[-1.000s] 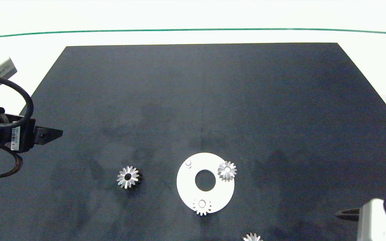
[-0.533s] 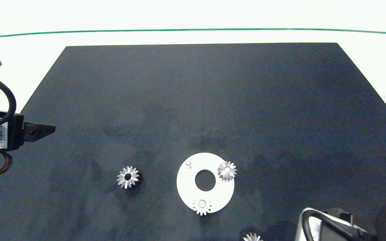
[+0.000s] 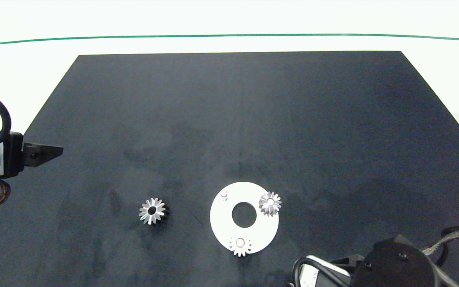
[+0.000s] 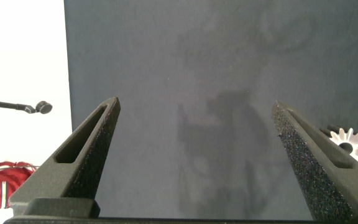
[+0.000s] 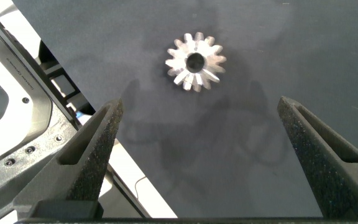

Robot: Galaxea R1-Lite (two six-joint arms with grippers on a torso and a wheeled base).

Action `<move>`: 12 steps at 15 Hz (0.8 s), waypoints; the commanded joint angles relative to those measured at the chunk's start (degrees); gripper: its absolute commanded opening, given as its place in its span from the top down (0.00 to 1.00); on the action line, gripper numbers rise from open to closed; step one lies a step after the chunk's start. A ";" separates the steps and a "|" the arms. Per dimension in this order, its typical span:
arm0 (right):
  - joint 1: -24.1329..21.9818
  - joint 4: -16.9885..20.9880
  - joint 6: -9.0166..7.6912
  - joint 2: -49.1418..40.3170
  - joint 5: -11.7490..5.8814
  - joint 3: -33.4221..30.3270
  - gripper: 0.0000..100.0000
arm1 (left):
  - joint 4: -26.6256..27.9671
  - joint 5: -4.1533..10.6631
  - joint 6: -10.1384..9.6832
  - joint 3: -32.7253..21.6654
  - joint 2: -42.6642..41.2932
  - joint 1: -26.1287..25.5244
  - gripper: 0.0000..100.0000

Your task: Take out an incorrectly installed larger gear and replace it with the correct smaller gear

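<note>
Right wrist view: right gripper (image 5: 197,134) wide apart, nothing held, nothing touched, hanging over the small gear (image 5: 195,61) lying loose on the dark mat (image 5: 272,74), gear ahead of the fingertips, not between them. In head view, that arm at lower right of frame, covering the gear underneath.

Step in hand, by judgement: pick-up approach for the replacement gear. Removal looks done: big gear (image 3: 152,211) w/ dark body sits on the mat at lower left of centre, well apart from the white disc (image 3: 221,223).

Next move calls for: centring over the small gear, dropping down, closing on the teeth w/o tipping it; low part, so grip close to the mat. Then over to the bare peg (image 3: 224,194) at upper left of disc. Two other small gears already on the disc: one at right edge (image 3: 269,203), one at bottom edge (image 3: 240,245).

Left gripper (image 4: 194,118) also wide apart, empty, parked at left edge of head view, over the mat edge.
</note>
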 commanded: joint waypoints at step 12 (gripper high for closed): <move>-2.13 -3.89 0.03 6.19 -0.37 0.15 0.11 | -0.75 -0.67 0.03 0.32 -0.35 -0.18 0.00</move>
